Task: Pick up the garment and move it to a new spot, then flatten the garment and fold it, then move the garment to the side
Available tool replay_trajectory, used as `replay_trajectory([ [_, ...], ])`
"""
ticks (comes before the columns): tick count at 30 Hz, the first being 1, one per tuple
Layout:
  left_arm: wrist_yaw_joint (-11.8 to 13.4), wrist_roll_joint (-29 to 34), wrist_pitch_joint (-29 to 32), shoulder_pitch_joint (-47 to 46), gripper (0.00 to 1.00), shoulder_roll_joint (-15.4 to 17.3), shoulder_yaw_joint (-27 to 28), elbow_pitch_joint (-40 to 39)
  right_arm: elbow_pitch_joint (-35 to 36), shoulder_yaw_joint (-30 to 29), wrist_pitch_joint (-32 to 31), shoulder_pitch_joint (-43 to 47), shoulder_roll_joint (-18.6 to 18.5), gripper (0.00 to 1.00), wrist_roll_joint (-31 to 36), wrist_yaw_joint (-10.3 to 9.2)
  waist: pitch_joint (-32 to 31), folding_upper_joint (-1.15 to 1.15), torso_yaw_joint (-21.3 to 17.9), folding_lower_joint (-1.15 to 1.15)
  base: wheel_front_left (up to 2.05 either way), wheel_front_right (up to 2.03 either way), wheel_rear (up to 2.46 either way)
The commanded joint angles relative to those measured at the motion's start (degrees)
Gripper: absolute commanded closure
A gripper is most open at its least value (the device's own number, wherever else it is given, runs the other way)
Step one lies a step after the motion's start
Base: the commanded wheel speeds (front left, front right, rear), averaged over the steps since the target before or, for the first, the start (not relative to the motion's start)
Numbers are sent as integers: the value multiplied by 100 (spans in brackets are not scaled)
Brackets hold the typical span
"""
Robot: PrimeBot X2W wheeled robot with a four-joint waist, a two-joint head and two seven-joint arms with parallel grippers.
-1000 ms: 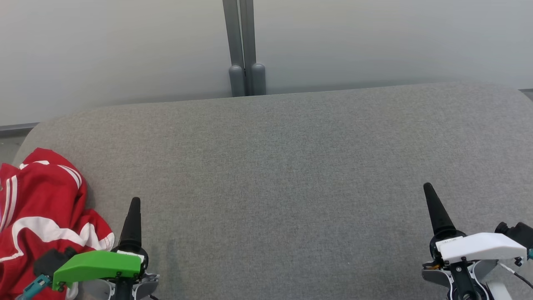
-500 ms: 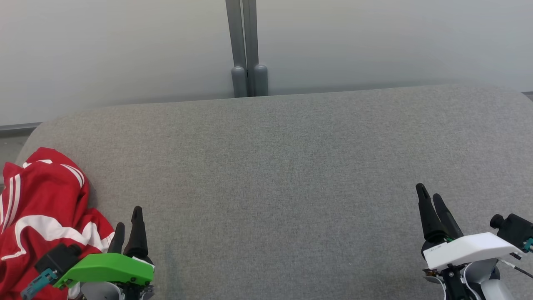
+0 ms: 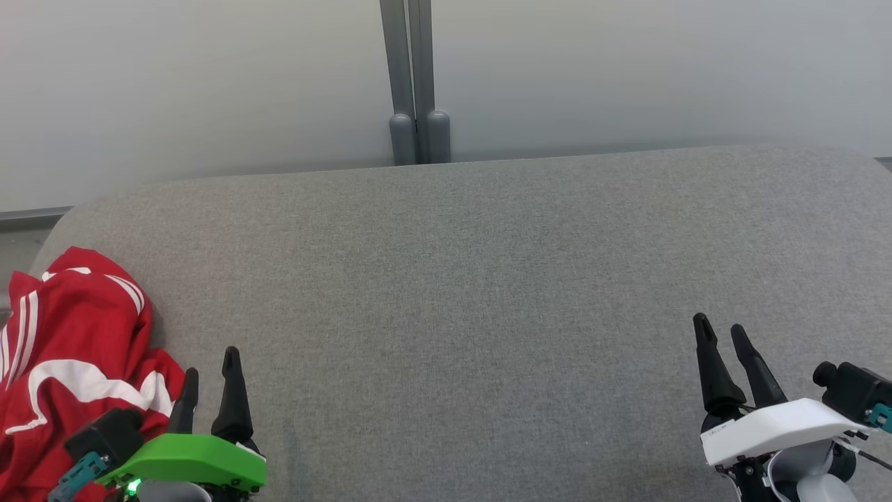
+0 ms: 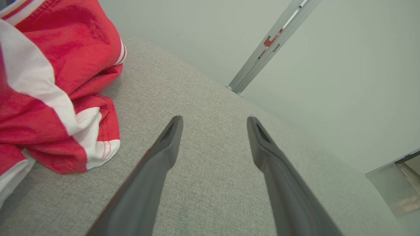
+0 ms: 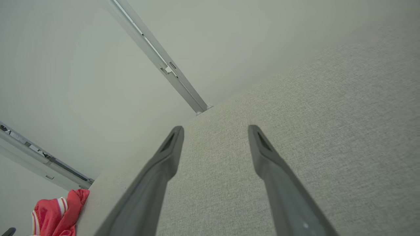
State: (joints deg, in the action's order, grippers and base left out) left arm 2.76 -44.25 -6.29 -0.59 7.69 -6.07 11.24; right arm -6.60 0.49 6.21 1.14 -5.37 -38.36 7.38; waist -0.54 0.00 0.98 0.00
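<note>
The garment (image 3: 70, 348) is red with white stripes and lies crumpled at the far left of the grey fabric surface (image 3: 474, 293). It also fills the left of the left wrist view as the garment (image 4: 49, 82), and shows small at the lower left as the garment (image 5: 57, 214) in the right wrist view. My left gripper (image 3: 209, 364) stands open just right of the garment, holding nothing, its fingers (image 4: 164, 154) spread over bare fabric. At the lower right, my right gripper (image 3: 721, 329) is open and empty, far from the garment.
A pale wall runs behind the surface, with a grey vertical post (image 3: 414, 77) at its middle. The surface's rounded far edge (image 3: 446, 164) meets the wall. A strip of floor (image 3: 21, 230) shows beyond the left corner.
Both grippers have rolled, so each now shows two separate fingers instead of one. Both have drawn slightly toward the bottom edge. The garment lies as before.
</note>
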Motion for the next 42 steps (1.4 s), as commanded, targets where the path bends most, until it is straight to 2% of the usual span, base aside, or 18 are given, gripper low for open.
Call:
replay_trajectory([
  [1, -39, 225, -62, -1, 0, 64, -16, -90, 92, 19, 77, 19, -51, 0, 197, 14, -4, 0, 0, 0, 0, 0, 0],
  [12, -83, 991, -230, 137, 0, 88, -29, -85, 117, 41, 242, 95, -62, 0, 907, 14, -33, 0, 25, 0, 0, 0, 0],
  [24, -299, 1726, -403, 192, 0, 126, -142, 22, 153, -100, 418, 125, -77, 0, 1604, 15, -27, 0, 43, 0, 0, 0, 0],
  [42, -322, 2677, -625, 240, 0, 96, -91, 112, 151, -224, 636, 165, -74, 0, 2412, 12, -31, 0, 87, 0, 0, 0, 0],
])
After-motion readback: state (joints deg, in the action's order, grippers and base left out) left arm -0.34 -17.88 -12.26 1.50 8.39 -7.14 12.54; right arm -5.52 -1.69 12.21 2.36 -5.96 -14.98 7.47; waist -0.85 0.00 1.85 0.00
